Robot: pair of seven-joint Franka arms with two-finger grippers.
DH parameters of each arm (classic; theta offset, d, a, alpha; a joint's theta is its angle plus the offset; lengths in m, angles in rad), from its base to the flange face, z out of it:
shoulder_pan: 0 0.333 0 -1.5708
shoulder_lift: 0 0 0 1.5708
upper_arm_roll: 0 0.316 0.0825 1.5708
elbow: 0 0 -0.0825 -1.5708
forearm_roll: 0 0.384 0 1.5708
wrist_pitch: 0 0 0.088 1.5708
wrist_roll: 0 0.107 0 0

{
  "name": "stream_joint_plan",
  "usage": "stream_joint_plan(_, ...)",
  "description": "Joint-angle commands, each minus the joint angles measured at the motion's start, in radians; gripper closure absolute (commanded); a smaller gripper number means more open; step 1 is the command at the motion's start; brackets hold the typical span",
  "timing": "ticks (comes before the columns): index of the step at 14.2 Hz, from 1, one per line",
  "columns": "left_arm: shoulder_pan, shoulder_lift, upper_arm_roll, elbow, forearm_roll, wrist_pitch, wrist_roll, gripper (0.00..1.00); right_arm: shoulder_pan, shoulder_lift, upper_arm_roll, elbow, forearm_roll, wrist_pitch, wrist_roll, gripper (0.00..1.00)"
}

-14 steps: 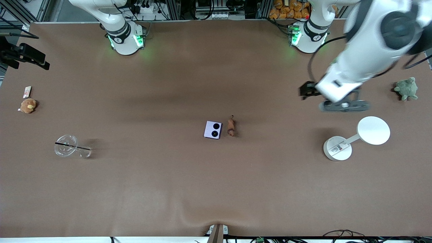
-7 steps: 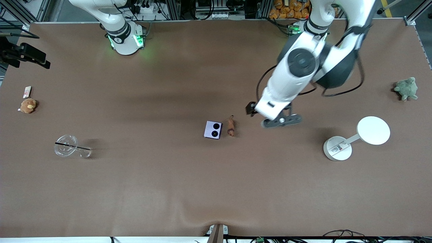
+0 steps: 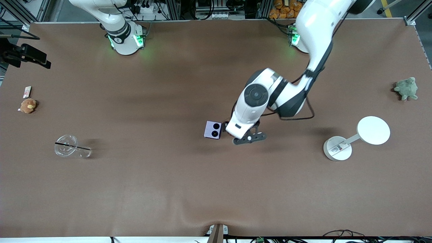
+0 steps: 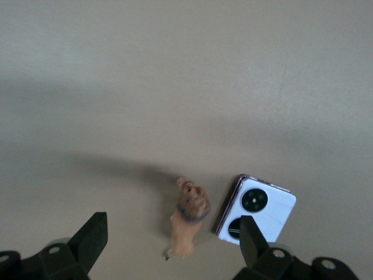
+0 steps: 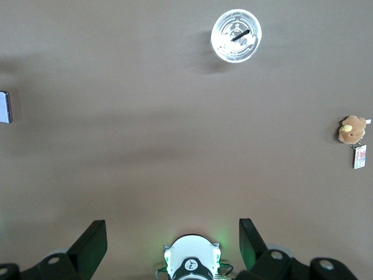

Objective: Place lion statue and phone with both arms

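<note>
No readable brand or writing anywhere: only a small printed label on the base of the white stand (image 3: 338, 148), too fine to read, and a white-red card (image 3: 27, 91) whose print cannot be made out. One lion statue (image 4: 187, 218), orange-brown, lying on the brown table (image 3: 168, 189) about mid-table, hidden under the left arm in the front view. One lilac phone (image 3: 213, 129), folded, two black camera circles facing up, just beside the lion statue toward the right arm's end, apart from it. Left gripper (image 4: 169, 245) hanging over the lion statue, fingers (image 4: 93, 236) spread wide and holding nothing, the statue showing between them and the phone partly under one fingertip in the left wrist view. Right gripper (image 5: 172, 242) waiting high over the right arm's own base, fingers likewise apart and empty. One clear cup (image 3: 67, 146) with a black straw, toward the right arm's end, nearer the front camera than one brown plush toy (image 3: 28, 105) beside the card. One green plush turtle (image 3: 406, 88) at the left arm's end, farther from the front camera than the stand.
</note>
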Motion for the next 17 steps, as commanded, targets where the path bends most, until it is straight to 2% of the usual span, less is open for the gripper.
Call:
stream_joint_plan(1,-0.029,0.055,0.008,0.040,0.033,0.044,-0.021,0.00,-0.013,-0.001,0.005,0.005,-0.010,-0.010,-0.003,0.00)
stream_joint_plan(7,-0.046,0.107,0.008,0.034,0.061,0.062,-0.020,0.01,-0.025,-0.004,0.004,0.014,-0.032,0.004,-0.002,0.00)
stream_joint_plan(8,-0.046,0.111,0.008,0.034,0.061,0.062,-0.020,0.07,-0.040,-0.006,0.004,0.028,-0.033,-0.004,-0.003,0.00)
stream_joint_plan(9,-0.046,0.117,0.008,0.034,0.062,0.062,-0.020,0.19,-0.052,-0.007,0.004,0.040,-0.032,-0.012,-0.003,0.00)
stream_joint_plan(11,-0.046,0.121,0.008,0.034,0.062,0.062,-0.020,0.57,-0.054,-0.012,0.002,0.043,-0.032,-0.012,-0.003,0.00)
stream_joint_plan(13,-0.046,0.120,0.008,0.034,0.062,0.061,-0.018,1.00,-0.054,-0.012,0.005,0.040,-0.032,-0.015,-0.003,0.00)
stream_joint_plan(17,-0.019,0.086,0.008,0.040,0.133,0.053,-0.003,1.00,-0.054,-0.010,0.005,0.041,-0.033,-0.018,-0.003,0.00)
